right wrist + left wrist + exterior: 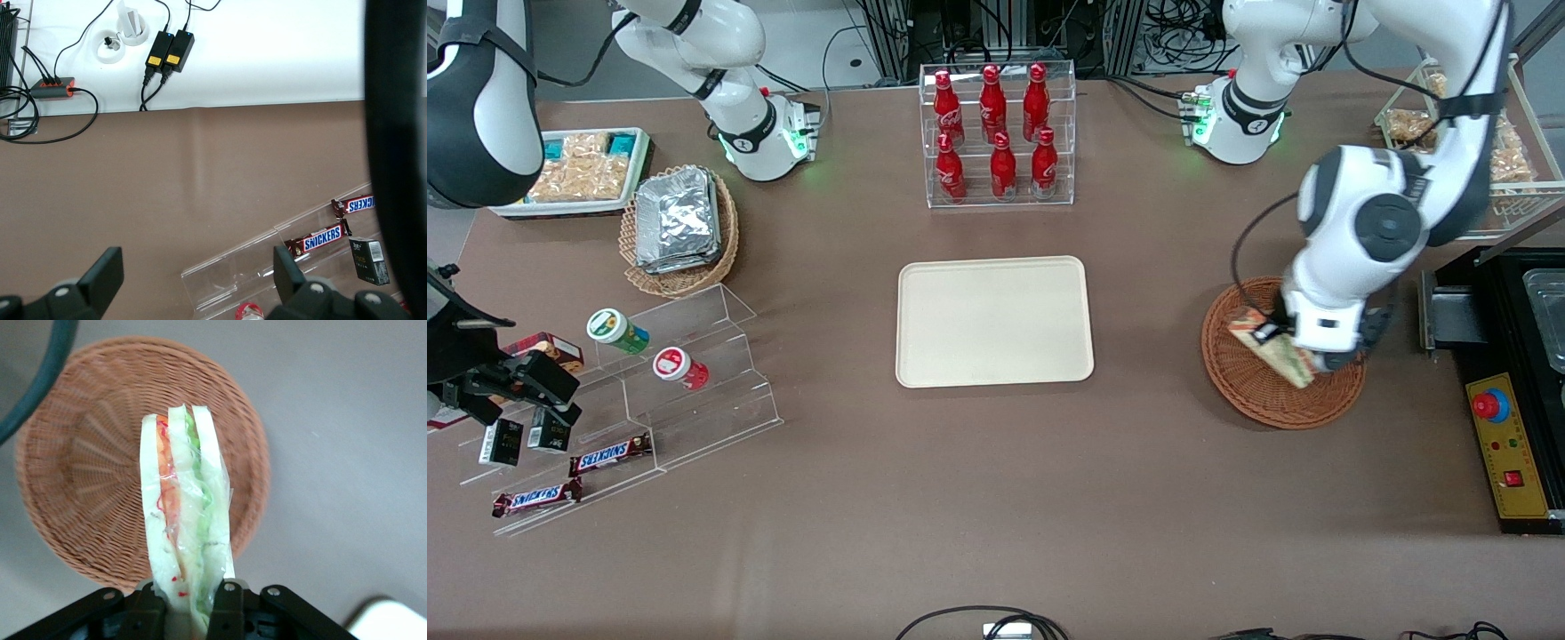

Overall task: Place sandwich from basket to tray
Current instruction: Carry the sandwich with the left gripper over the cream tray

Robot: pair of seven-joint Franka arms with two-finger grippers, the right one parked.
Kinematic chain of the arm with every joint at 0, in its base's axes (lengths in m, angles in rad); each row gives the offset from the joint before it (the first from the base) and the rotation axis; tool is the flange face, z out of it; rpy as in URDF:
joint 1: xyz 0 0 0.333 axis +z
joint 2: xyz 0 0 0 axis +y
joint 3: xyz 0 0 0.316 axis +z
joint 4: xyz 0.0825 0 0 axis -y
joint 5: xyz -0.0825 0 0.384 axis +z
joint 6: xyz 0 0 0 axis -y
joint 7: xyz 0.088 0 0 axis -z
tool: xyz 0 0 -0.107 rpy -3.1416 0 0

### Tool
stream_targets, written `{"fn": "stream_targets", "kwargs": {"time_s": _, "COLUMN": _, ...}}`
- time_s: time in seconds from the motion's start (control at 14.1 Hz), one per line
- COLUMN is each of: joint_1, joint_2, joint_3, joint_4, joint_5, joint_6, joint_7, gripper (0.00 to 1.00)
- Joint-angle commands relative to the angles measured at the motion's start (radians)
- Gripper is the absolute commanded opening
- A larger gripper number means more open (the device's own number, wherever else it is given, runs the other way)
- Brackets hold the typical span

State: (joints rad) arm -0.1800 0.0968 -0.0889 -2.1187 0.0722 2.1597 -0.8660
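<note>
Brown worktop [996, 498] carries the reddish wicker basket [1240, 382]; above it the claw [1285, 342] pinches the wrapped sandwich [183, 520], the cream tray [994, 322] well apart.

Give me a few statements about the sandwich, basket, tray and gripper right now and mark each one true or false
1. The gripper is shut on the sandwich. True.
2. The sandwich lies on the tray. False: it is held above the basket; the tray holds nothing.
3. The basket lies toward the working arm's end of the table from the tray. True.
4. A second sandwich remains in the basket. False: none shows in it.
5. The gripper is over the tray. False: it is over the basket.
</note>
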Motion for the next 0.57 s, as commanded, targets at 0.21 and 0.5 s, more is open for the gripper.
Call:
{"fn": "stream_targets", "kwargs": {"time_s": 0.21, "joint_1": -0.218, "joint_2": 0.024, "joint_3": 0.001, "joint_4": 0.057, "joint_5": 0.069, "joint_6": -0.017, "joint_7": 0.035, "gripper": 0.0}}
{"fn": "stream_targets", "kwargs": {"time_s": 0.5, "joint_1": -0.378, "joint_2": 0.067, "joint_3": 0.0, "joint_4": 0.077, "joint_5": 0.077, "joint_6": 0.005, "joint_7": 0.027, "gripper": 0.0}}
